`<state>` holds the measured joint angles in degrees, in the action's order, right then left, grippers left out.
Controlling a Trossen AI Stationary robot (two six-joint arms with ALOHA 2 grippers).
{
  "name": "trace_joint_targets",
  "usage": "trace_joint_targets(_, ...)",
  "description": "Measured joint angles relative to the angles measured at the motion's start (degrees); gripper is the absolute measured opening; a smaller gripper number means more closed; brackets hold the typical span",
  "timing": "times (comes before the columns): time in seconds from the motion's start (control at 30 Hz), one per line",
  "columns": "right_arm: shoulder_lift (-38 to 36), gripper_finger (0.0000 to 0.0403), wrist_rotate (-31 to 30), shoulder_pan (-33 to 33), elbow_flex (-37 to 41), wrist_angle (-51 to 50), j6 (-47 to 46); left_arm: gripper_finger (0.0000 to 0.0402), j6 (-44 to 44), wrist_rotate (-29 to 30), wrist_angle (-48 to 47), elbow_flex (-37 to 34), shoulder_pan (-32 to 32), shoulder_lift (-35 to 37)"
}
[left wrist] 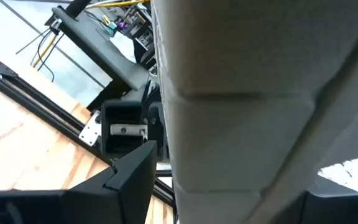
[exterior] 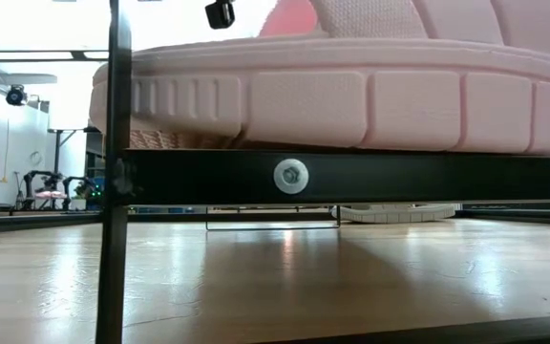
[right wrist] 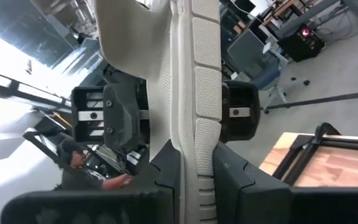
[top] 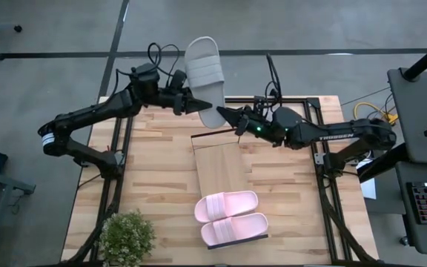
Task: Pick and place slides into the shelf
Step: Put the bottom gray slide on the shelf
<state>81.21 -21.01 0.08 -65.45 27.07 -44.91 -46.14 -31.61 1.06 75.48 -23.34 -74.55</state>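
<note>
L gripper (top: 193, 104) part open around & R gripper (top: 224, 113) clamped on soft grey slip-on slide (top: 204, 68), held above table's far edge.

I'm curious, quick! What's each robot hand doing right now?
Left end effector: part open around the grey slide.
Right end effector: closed on the same slide.

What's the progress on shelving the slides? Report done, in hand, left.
Done: the pink pair sits on the near end of the shelf. In hand: one grey slide is held above the table's far edge by the right gripper. Left: placing it; a fourth slide is visible on the table.
</note>
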Motion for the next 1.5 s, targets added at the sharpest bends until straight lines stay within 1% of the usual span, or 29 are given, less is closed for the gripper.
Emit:
trace_joint_targets(0.13,-0.57,0.0045,0.3,0.07,0.0,-0.64,0.37,0.0214,0.3,-0.45,0.09,0.0,0.09,0.13)
trace_joint_targets(0.23,-0.5,0.0045,0.39,0.13,0.0,-0.79,0.25,0.0198,0.47,-0.36,-0.05,0.0,0.05,0.13)
trace_joint_targets(0.33,-0.5,0.0045,0.29,0.41,0.0,-1.05,0.14,0.016,0.6,-0.36,0.0,0.0,0.07,-0.11)
trace_joint_targets(0.5,-0.5,0.0046,0.17,0.7,0.0,-1.36,0.18,0.0061,1.62,-0.02,-0.46,0.0,0.03,-0.22)
trace_joint_targets(0.53,-0.5,0.0049,0.2,0.77,0.0,-1.39,0.01,0.005,1.63,-0.37,-0.46,0.0,0.03,-0.22)
trace_joint_targets(0.7,-0.5,0.0069,1.34,0.83,0.0,-1.62,-1.35,0.005,1.78,-1.79,-0.44,-0.02,-0.01,-0.22)
trace_joint_targets(0.9,-0.61,0.0084,7.01,0.85,0.07,-1.86,-1.66,0.005,1.58,-5.63,-0.61,-0.04,0.0,-0.22)
trace_joint_targets(1.0,-0.83,0.0095,9.69,0.83,0.07,-3.0,-3.32,0.005,1.54,-6.68,-0.92,-0.04,0.05,-0.22)
trace_joint_targets(1.23,-2.74,0.014,11.62,0.9,0.07,-12.1,-5.09,0.0049,1.87,-7.38,-3.87,-0.11,0.03,-0.41)
trace_joint_targets(1.4,-5.5,0.0173,11.84,0.9,0.09,-17.97,-5.13,0.0049,2.11,-9.5,-4.34,-0.11,-0.04,-0.41)
trace_joint_targets(1.5,-8.03,0.0186,11.73,0.92,0.09,-23.53,-5.07,0.0048,2.07,-11.76,-4.82,-0.15,-0.06,-0.41)
